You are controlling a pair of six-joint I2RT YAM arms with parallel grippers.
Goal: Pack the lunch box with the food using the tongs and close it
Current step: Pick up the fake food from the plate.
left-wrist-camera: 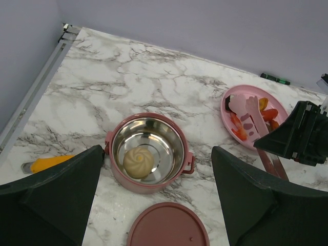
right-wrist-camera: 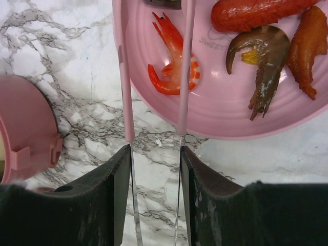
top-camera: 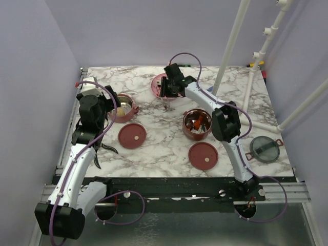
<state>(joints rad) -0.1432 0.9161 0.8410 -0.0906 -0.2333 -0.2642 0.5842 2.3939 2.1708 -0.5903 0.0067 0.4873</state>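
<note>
Top view: the left gripper hangs beside the left bowl in the table's far-left part. The right gripper is over the plate near the far edge. A second bowl holding red food stands mid-table, with two maroon lids nearer the front edge and the grey lid by the right edge.

Left wrist: the fingers are spread wide and hold nothing, above the bowl with a cream bun.

Right wrist: the fingers are partly closed, clamping the tongs. One tong arm crosses a shrimp on the plate, near a sausage and a dark prawn.
</note>
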